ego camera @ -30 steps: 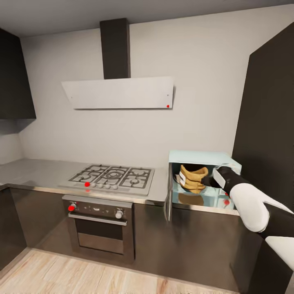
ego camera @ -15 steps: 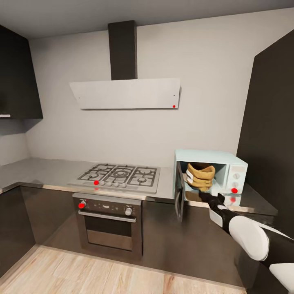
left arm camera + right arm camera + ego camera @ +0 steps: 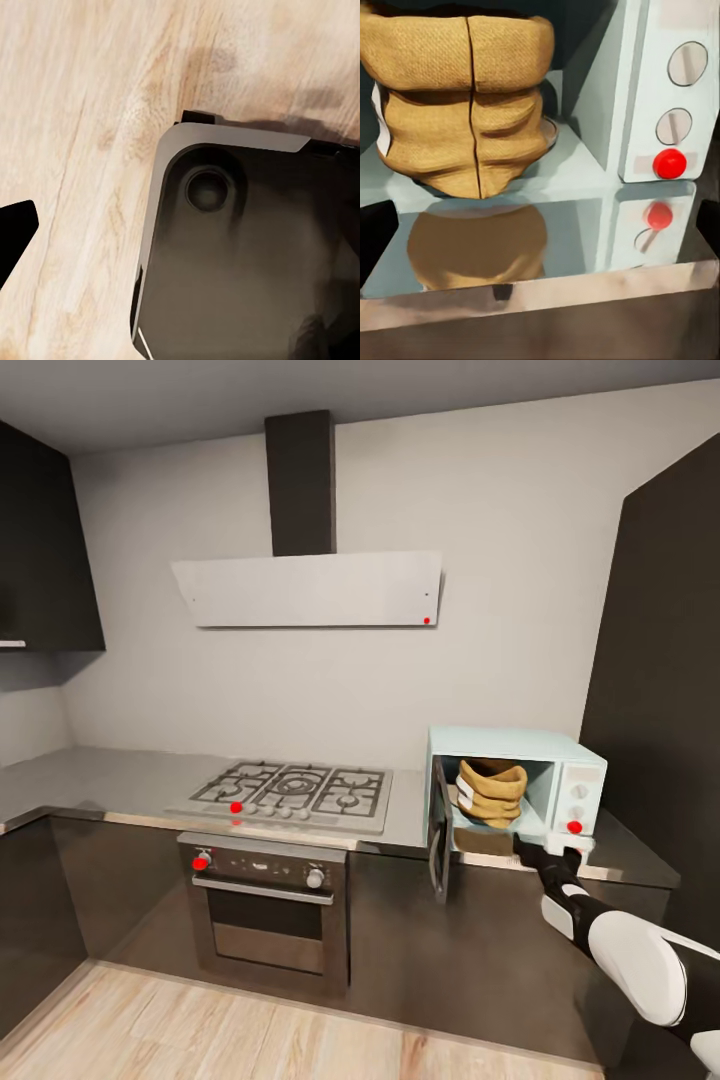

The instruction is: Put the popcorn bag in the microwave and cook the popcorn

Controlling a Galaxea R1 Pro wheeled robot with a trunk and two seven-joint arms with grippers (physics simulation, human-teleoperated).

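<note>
Right wrist view: popcorn bag [image 3: 465, 105] is sitting in the microwave [image 3: 660, 90] ahead of the right gripper [image 3: 540, 232], fingers apart, empty; soft, light burlap, rolled rim looking best for pinching.

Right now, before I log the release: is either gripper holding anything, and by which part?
Nothing is held. The popcorn bag sits alone inside the microwave; the right gripper is outside, open.

The grey counter [image 3: 120, 780] carries a gas hob [image 3: 290, 792] set into its middle and the pale blue microwave [image 3: 515, 792] standing at its right end, door open.
</note>
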